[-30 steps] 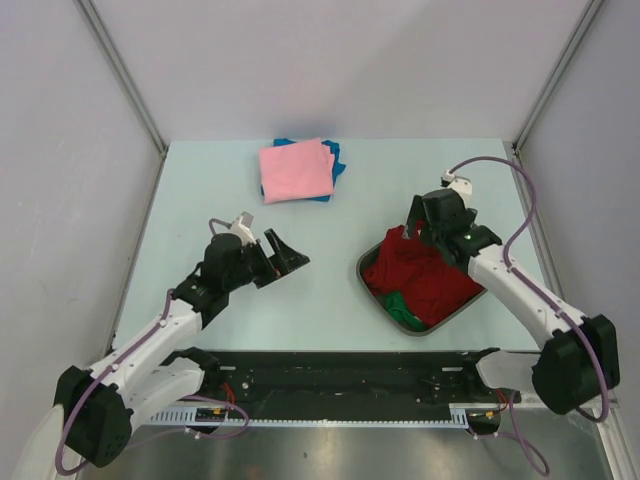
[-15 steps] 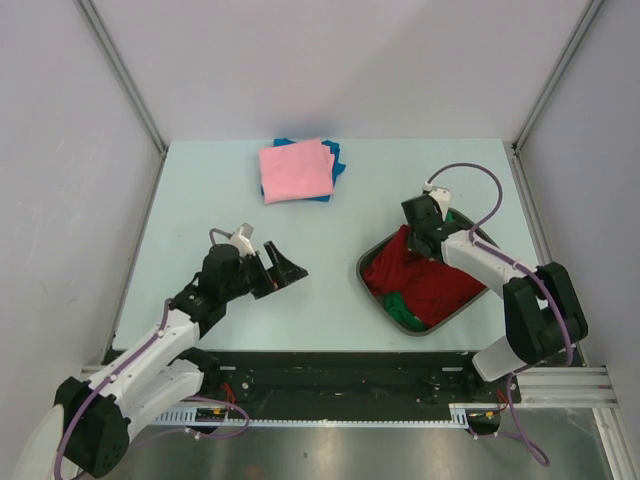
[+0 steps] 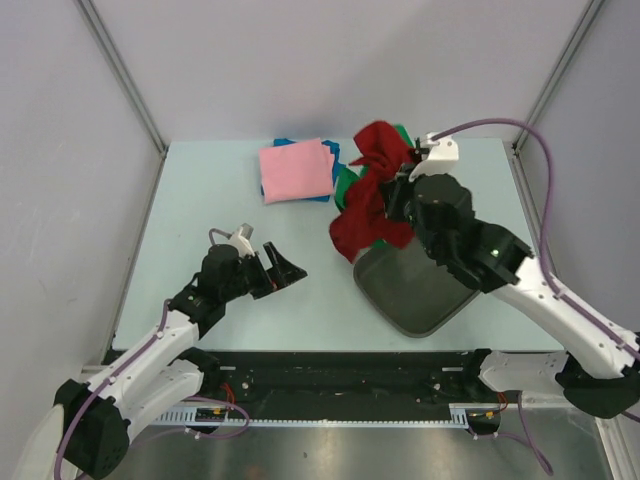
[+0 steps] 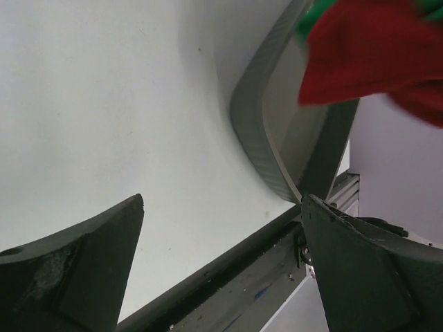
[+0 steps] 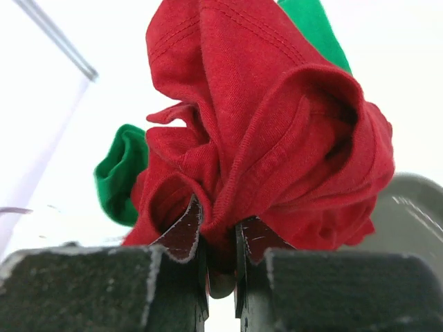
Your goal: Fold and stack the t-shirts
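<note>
- Risen off tray, right claw pinches a fold of limp red shirt; shoulders would grip better.
- Behind it, green shirt perhaps snagged along.
- Left claw gapes.

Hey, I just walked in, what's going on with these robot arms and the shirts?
The right claw is shut on a bunched dark red t-shirt, holding it up over the grey metal tray, with a green t-shirt hanging tangled alongside. The left claw is open and holds nothing, low over the table. At the far side a folded pink t-shirt lies on a folded blue t-shirt; the other two are not yet folded.
</note>
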Controlling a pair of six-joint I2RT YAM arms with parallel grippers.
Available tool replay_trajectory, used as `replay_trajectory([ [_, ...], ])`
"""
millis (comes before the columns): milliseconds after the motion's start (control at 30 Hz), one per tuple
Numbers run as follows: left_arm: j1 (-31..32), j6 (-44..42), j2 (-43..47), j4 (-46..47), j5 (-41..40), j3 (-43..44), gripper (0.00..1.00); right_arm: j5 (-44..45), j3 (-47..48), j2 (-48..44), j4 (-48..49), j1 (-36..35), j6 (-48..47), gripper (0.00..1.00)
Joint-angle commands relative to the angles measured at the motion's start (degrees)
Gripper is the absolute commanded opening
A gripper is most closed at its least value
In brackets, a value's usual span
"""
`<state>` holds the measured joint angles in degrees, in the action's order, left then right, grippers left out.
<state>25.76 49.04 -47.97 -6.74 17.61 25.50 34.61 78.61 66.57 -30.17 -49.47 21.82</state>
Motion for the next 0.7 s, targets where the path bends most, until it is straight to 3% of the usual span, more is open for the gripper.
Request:
replay_trajectory([
  [0,-0.9,-0.7,1.6,-0.2,-0.4,0.5,1.0,6.3,13.6,-1.2,2.3,-8.2,-6.0,0.0],
  [133,-2.0,-0.1,3.8,-1.8,-1.1,0.0,1.0,13.3,20.3,0.5,2.6,-18.6,-10.4,0.0],
  [267,-3.2,-0.7,6.4,-4.2,-1.8,1.1,1.0,17.2,20.4,0.5,3.5,-22.1,-12.7,0.0],
  [667,-3.7,-0.2,8.2,-5.5,-1.3,0.7,1.0,23.6,12.8,-5.0,6.4,-20.9,-15.0,0.0],
])
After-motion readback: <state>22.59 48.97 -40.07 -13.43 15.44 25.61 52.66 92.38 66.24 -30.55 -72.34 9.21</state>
